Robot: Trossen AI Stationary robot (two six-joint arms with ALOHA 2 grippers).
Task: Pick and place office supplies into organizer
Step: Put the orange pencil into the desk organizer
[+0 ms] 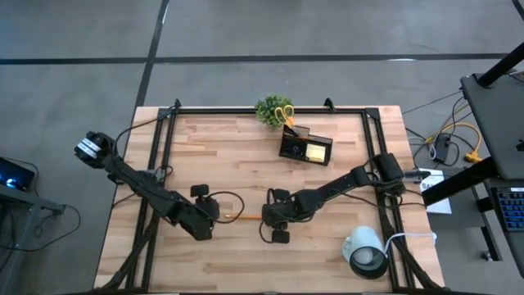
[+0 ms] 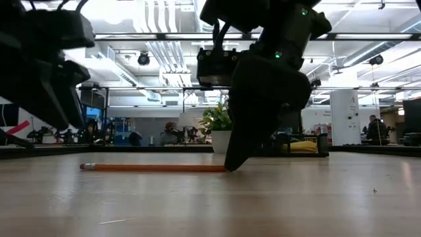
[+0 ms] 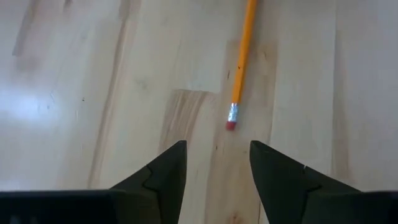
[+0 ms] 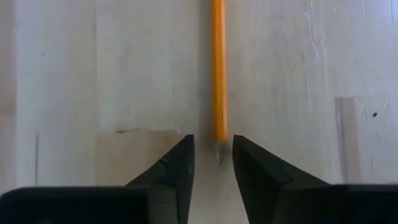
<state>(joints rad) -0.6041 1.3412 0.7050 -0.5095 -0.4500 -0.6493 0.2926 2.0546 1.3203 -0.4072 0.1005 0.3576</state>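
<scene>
Pale wood table (image 2: 263,204) — orange pencil (image 2: 154,168) lying flat, bright office behind

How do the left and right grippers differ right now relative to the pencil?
The right gripper is down at the pencil, straddling its sharpened tip; the left gripper sits back from the eraser end, with bare table between. The right gripper's fingers stand closer together than the left's wider-spread fingers. Both face the pencil, and neither grips it yet.

Bright overhead ceiling light – glare on tabletop (image 2: 276,197); arms backlit, near-black silhouettes.
</scene>
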